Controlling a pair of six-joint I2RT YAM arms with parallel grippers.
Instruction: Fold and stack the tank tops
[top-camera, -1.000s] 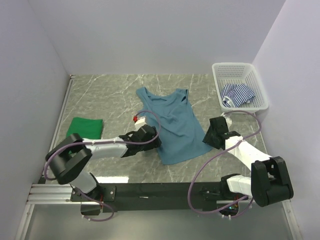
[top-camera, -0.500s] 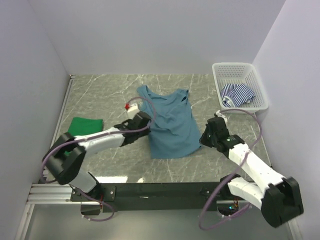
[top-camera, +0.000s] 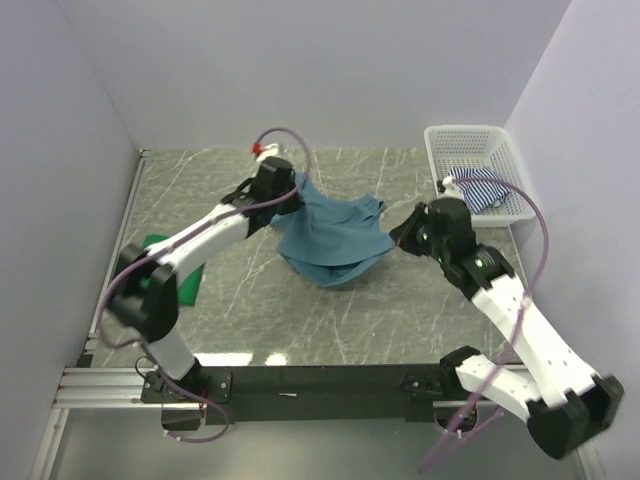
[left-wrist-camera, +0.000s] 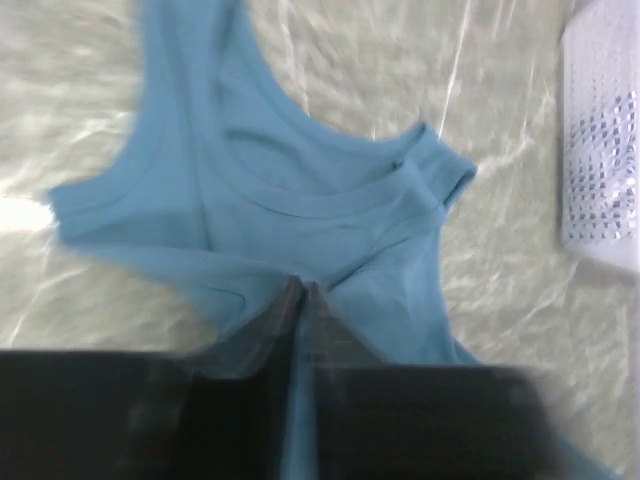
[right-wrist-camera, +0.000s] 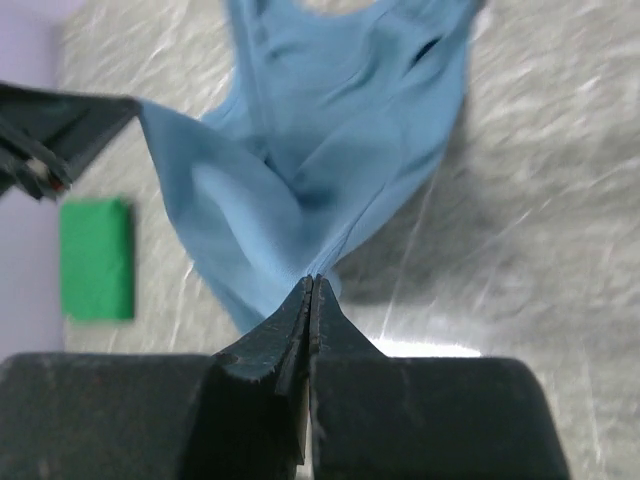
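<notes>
The teal-blue tank top (top-camera: 330, 240) hangs doubled over between my two grippers above the middle of the table. My left gripper (top-camera: 291, 196) is shut on its left hem corner, and in the left wrist view the fabric (left-wrist-camera: 300, 200) runs between the shut jaws of that gripper (left-wrist-camera: 303, 290). My right gripper (top-camera: 400, 238) is shut on the other hem corner, pinching the cloth (right-wrist-camera: 330, 150) at its tips (right-wrist-camera: 310, 282). The green tank top (top-camera: 165, 262) lies folded at the left, partly under my left arm. The striped tank top (top-camera: 482, 190) sits bunched in the basket.
The white mesh basket (top-camera: 480, 140) stands at the far right corner against the wall. Walls close the table on the left, back and right. The black arm rail runs along the near edge.
Both grippers shut on the teal top's near hem corners, lifted them and carried them toward the far side, so the lower half now drapes over the upper half.
</notes>
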